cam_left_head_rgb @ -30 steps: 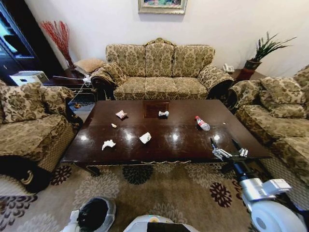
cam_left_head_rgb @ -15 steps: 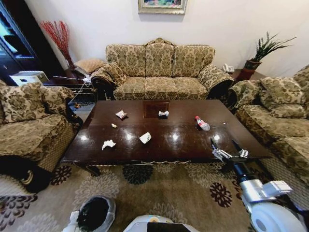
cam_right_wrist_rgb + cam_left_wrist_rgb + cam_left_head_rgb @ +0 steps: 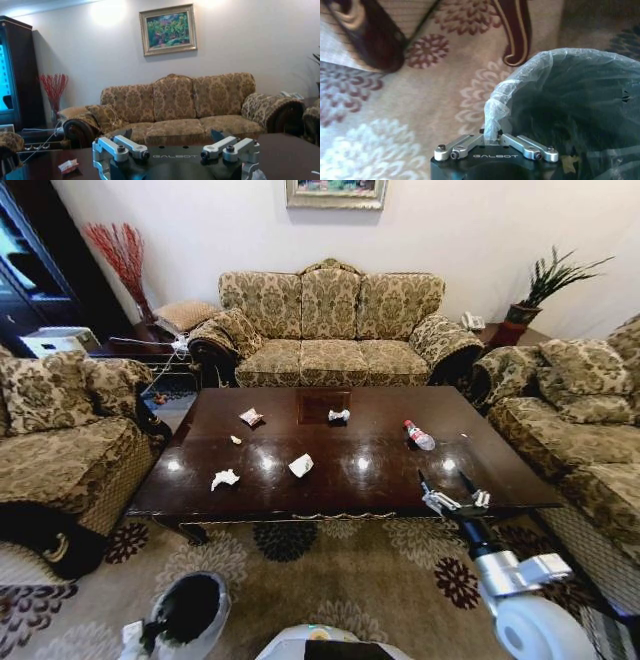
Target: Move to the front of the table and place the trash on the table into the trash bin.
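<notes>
Glossy dark wood table (image 3: pixel 380 460), crumpled white tissues (image 3: pixel 224 478).

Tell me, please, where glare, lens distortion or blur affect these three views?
Head view: ceiling lights glare in bright spots on the glossy table, and the wide lens bows the room's edges. Left wrist view: the carpet looks soft beside the trash bin. Right wrist view: bright washes on the wall to the left and right of the painting.

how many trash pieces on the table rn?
6: wrapper, small scrap, tissue, paper, crumpled piece by the inlay, bottle. Tinier bits may escape view.
</notes>
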Tool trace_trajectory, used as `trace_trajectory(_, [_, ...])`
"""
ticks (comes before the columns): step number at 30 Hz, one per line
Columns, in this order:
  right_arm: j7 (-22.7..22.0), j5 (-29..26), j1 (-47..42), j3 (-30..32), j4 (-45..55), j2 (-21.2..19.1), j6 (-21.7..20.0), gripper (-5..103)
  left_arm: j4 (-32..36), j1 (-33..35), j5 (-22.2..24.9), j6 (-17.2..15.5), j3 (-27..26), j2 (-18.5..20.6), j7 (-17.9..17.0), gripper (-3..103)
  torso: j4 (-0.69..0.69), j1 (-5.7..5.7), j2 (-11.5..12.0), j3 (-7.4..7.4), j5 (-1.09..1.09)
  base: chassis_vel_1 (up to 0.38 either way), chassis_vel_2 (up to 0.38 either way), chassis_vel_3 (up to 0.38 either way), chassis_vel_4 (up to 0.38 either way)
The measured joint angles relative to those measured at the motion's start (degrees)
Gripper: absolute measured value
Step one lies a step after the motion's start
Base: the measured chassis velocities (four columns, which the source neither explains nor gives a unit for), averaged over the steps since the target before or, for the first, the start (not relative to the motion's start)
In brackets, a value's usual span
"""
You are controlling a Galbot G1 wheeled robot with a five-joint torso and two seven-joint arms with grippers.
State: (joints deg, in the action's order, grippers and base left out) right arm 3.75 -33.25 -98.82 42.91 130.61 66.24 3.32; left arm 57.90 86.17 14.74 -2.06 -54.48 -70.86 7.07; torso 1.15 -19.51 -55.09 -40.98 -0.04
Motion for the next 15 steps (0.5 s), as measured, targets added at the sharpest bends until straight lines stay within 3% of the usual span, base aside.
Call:
trace_trajectory(3, [1.3,0.31,0.99,-0.36,-1.63,0.29,0.56,100,4.02,3.4,0.68,-0.64,-1.71,-0.32,-0.11,0,0.01,0.0,0.0,0.0,0.07,0.0,0.0,0.0,0.0])
trace_trajectory(5, [3.39,0.95,2.81,-0.74,-4.5,0.58,1.33,100,9.37,7.95,2.2,-1.79,-4.36,-0.82,-0.14,0,0.0,0.0,0.0,0.01,-0.03,0.0,0.0,0.0,0.0])
trace_trajectory(8, [4.78,2.11,4.57,-1.04,-6.72,1.08,2.25,100,13.14,10.87,3.58,-2.5,-6.51,-1.09,-0.16,0,0.01,0.0,0.0,0.0,0.0,0.0,0.0,0.0,0.0])
trace_trajectory(10, [5.93,3.22,6.89,-1.98,-9.2,2.06,3.13,100,19.85,15.79,6.37,-2.85,-10.56,-1.65,-0.19,0,0.03,0.0,0.0,0.0,0.09,0.0,0.0,0.0,0.0])
trace_trajectory(11, [5.93,3.22,6.89,-1.98,-9.2,2.06,3.13,100,19.85,15.79,6.37,-2.85,-10.56,-1.65,-0.19,0,0.03,0.0,0.0,0.0,0.09,0.0,0.0,0.0,0.0])
trace_trajectory(13, [6.74,3.5,8.63,-2.92,-10.86,3.09,3.68,100,27.23,20.98,10.17,-3.42,-14.16,-2.51,0.24,0,-0.01,0.0,0.0,0.0,0.02,0.0,0.0,0.0,0.0])
trace_trajectory(15, [7.23,3.73,9.56,-3.2,-11.76,3.57,4.18,100,30.22,23.32,12.15,-4.36,-15.36,-2.96,0.27,0,-0.02,0.0,0.0,0.0,0.01,0.0,0.0,0.0,0.0])
